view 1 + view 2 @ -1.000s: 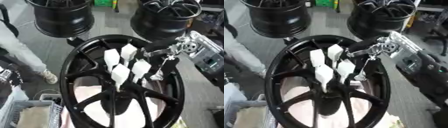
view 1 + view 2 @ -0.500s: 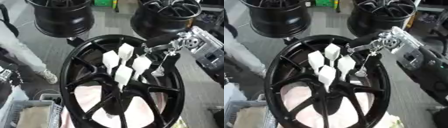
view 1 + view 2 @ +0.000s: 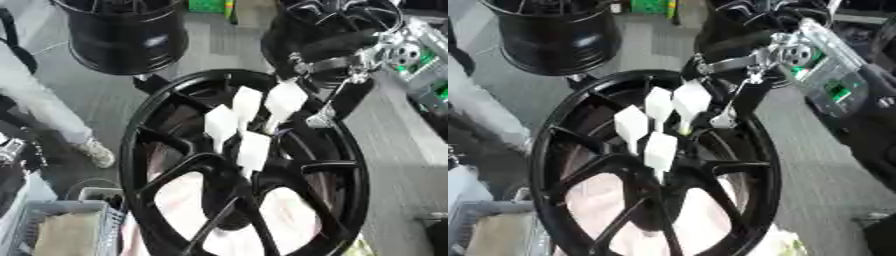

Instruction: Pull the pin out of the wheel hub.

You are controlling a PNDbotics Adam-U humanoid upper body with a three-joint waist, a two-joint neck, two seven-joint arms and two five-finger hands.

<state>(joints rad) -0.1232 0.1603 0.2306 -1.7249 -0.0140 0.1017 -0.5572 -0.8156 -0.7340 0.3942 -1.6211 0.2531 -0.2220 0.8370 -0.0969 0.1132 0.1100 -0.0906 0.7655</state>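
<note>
The right hand [image 3: 741, 62], black with silver joints, reaches in from the upper right. Its fingers [image 3: 726, 116] extend downward beside the white flag-topped pins [image 3: 658, 107]; they pinch one. The other three pins stand clustered at the centre of the large black spoked wheel hub [image 3: 157, 150], their long axes rising out of the hub face. The nearest pin [image 3: 691, 99] lies just left of the fingers. The left hand is partly visible at the left edge.
</note>
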